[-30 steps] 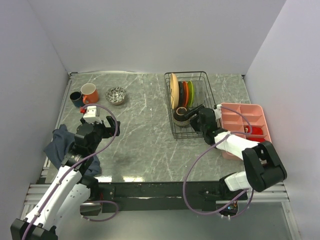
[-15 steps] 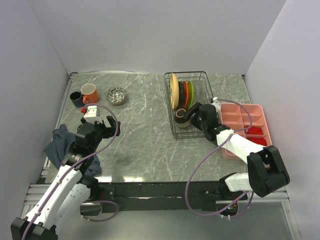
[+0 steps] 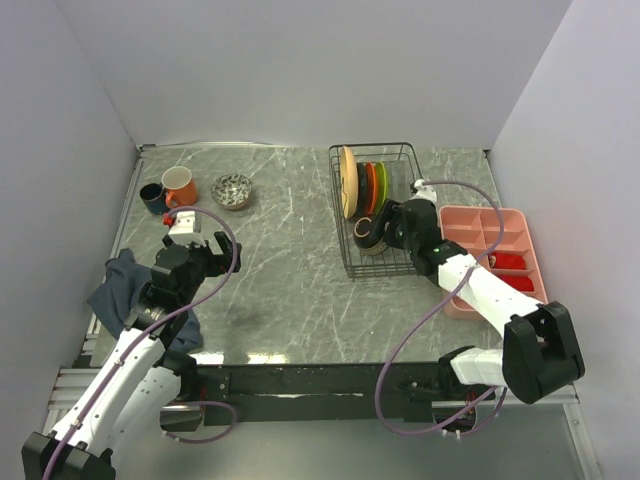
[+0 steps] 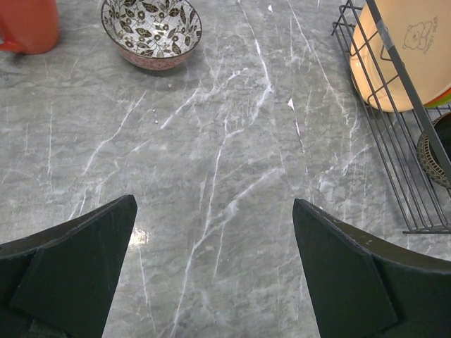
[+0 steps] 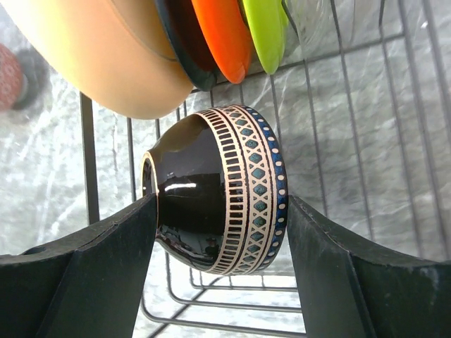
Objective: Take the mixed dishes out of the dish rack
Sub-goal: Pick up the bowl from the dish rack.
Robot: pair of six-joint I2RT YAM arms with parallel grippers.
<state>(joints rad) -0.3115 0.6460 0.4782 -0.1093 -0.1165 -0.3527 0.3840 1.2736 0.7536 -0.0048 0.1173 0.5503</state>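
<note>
The right arm (image 3: 470, 285) held its jaws closed on the dark patterned bowl (image 5: 218, 190), tipped in the dish rack (image 3: 380, 276) below the upright plates (image 3: 362, 185) (the left jaws gaped idle over the tabletop (image 4: 225, 176)), so the next move looked to be lifting it clear.

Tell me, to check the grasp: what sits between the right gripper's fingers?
The patterned bowl, on its side in the dish rack, fills that gap; the right wrist view shows it.
</note>
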